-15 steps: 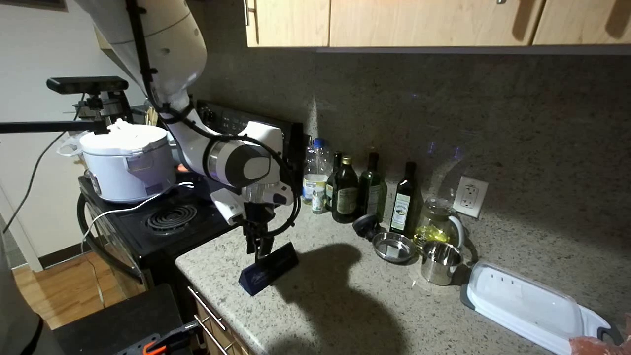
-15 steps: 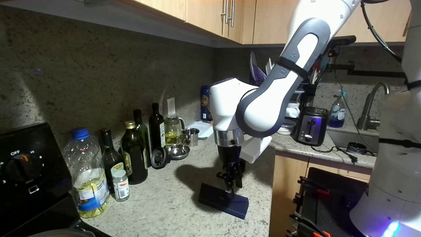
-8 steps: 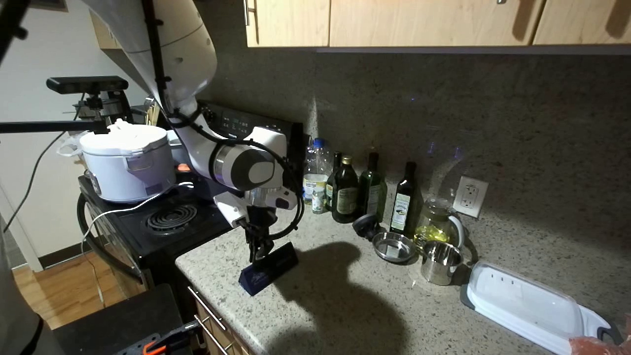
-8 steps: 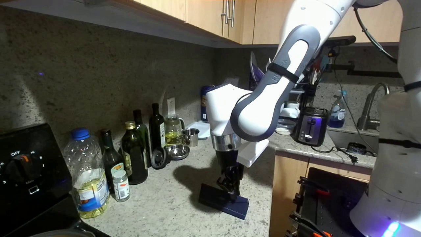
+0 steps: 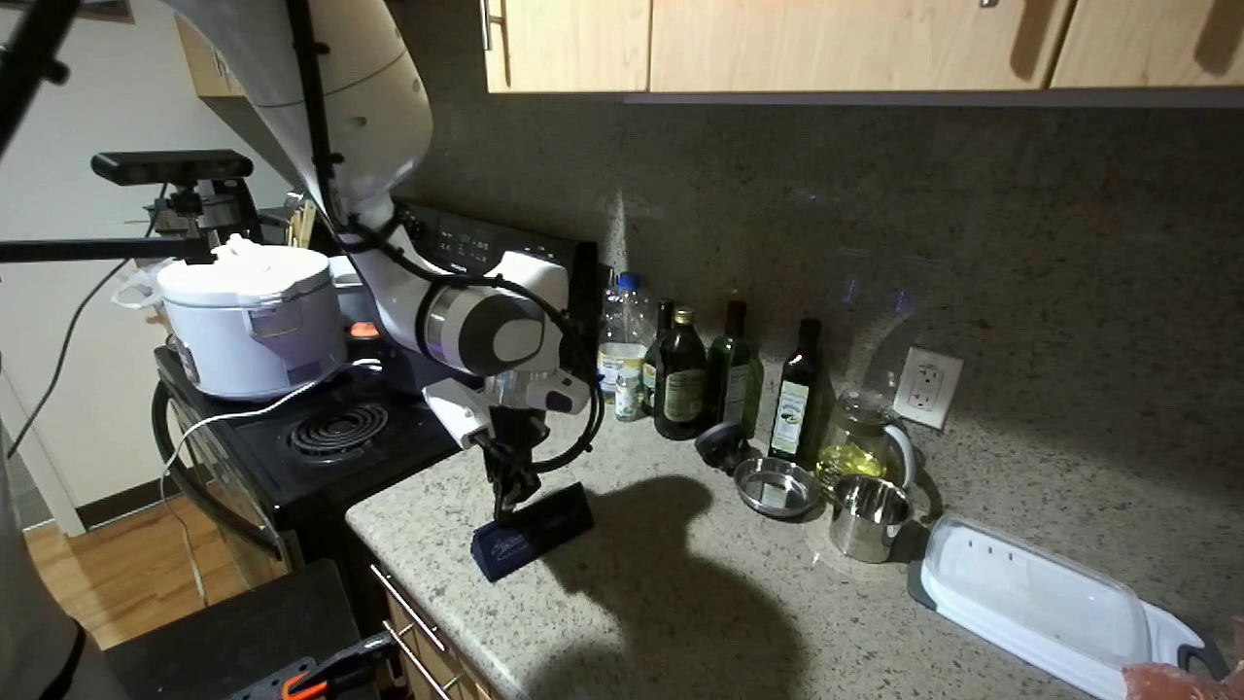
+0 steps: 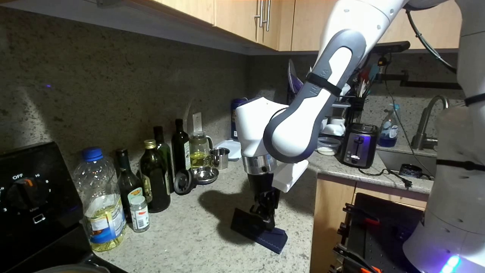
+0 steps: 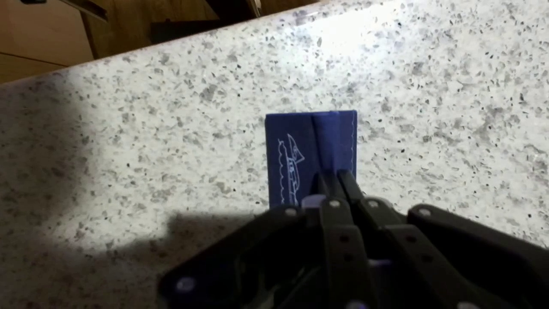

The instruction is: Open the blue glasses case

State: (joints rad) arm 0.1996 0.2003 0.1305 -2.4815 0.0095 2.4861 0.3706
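The blue glasses case [image 5: 556, 523] lies on the speckled counter near its front edge, dark navy with a white boat drawing on one face. It is a folded, ridged shape, seen also in an exterior view [image 6: 245, 224]. From above, my gripper [image 7: 336, 175] points down at the case [image 7: 296, 150], its fingertips drawn together on the ridge. The material creases right where the tips meet it, so a thin fold looks pinched; the exact contact is hidden by the fingers [image 7: 352, 187]. The case's inside does not show.
Several bottles [image 5: 683, 379] stand along the back wall. Beside them are a metal dish [image 5: 776, 486], a steel cup [image 5: 868, 520] and a white tray [image 5: 1035, 598]. The stove [image 5: 340, 428] adjoins the counter, and wall cabinets [image 5: 836, 44] hang above.
My gripper has come down slightly and its fingers have closed together at the ridge. In the last half second the case has turned and tilted a little, with a bend showing near the fingertips.
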